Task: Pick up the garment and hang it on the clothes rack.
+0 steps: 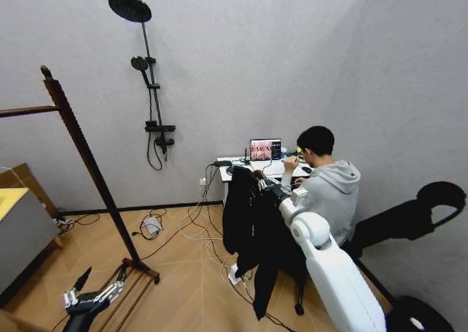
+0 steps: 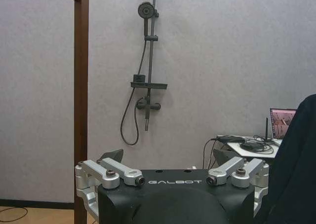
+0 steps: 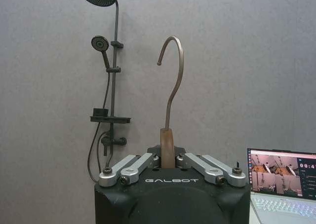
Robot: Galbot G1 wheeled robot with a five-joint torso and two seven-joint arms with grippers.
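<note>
The carrying step is in hand: the right gripper [image 3: 168, 161], centre of the head view, pinches the wooden hanger neck [image 3: 167, 147] of the soft black long-sleeved garment [image 1: 252, 233], which must next cross to the tall reddish-brown wooden clothes rack [image 1: 80, 145] at left, while the left gripper [image 1: 93, 297] waits spread at lower left.
</note>
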